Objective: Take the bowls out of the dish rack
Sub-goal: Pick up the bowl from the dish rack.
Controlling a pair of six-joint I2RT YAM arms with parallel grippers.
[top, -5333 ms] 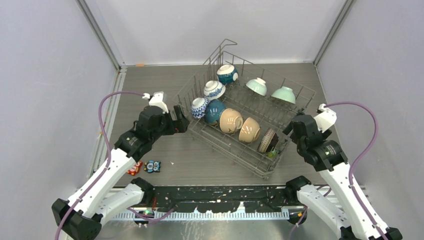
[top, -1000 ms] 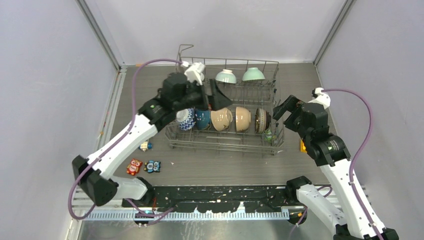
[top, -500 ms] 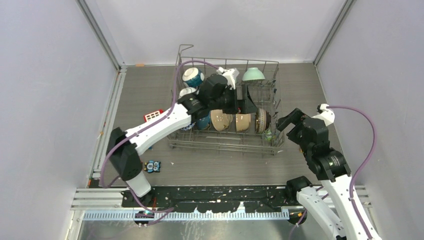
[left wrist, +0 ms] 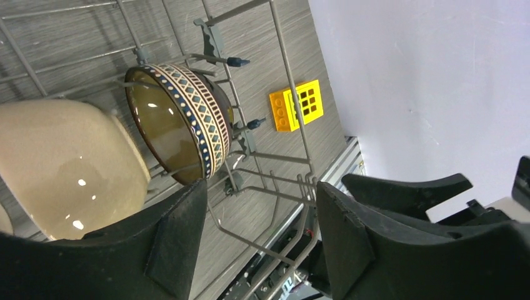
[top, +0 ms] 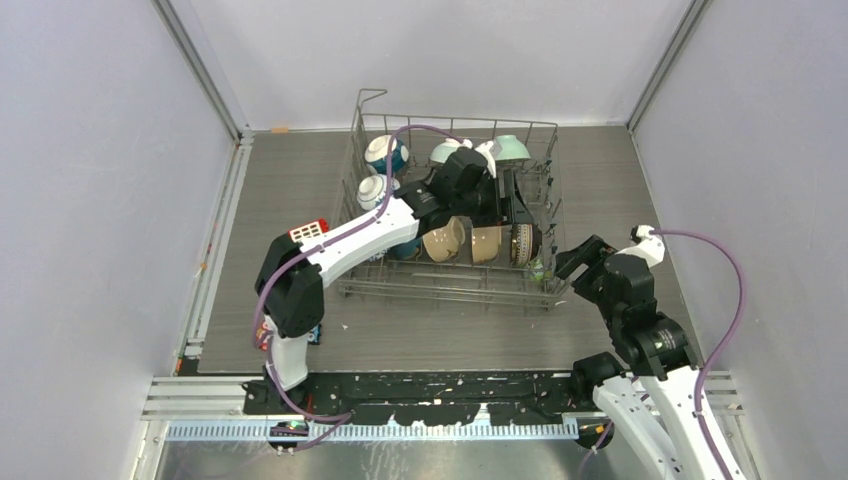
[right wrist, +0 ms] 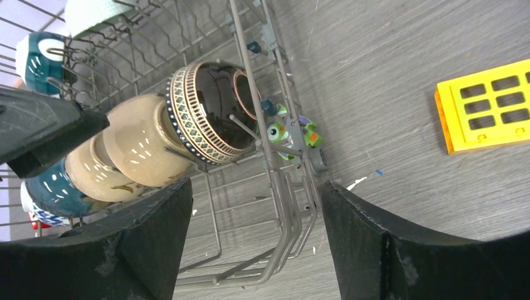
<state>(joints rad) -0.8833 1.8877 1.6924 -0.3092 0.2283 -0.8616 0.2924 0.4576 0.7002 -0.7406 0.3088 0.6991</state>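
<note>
The grey wire dish rack (top: pixel 452 283) stands mid-table with several bowls on edge in it. The near row holds a brown ribbed bowl (top: pixel 525 243) (left wrist: pixel 181 125) (right wrist: pixel 212 112), two beige bowls (top: pixel 487 243) (right wrist: pixel 140 147) and a dark teal one (right wrist: pixel 53 194). Farther back are blue-and-white bowls (top: pixel 384 153) and two mint ones (top: pixel 513 147). My left gripper (top: pixel 519 214) (left wrist: pixel 262 231) hangs open above the rack's right end, beside the brown bowl, with only rack wires between its fingers. My right gripper (top: pixel 580 262) (right wrist: pixel 256 237) is open at the rack's near right corner, whose wires stand between its fingers.
A yellow block (left wrist: pixel 297 105) (right wrist: pixel 484 106) lies on the table right of the rack. A small green toy (right wrist: pixel 290 132) is caught in the rack's right end. A red block (top: pixel 309 231) sits left of the rack. Grey walls close in both sides.
My left arm has swept right across the rack, from the blue-and-white bowls to the brown bowl's end. The right gripper has drawn nearer to the rack's near right corner. Both jaws have narrowed a little.
</note>
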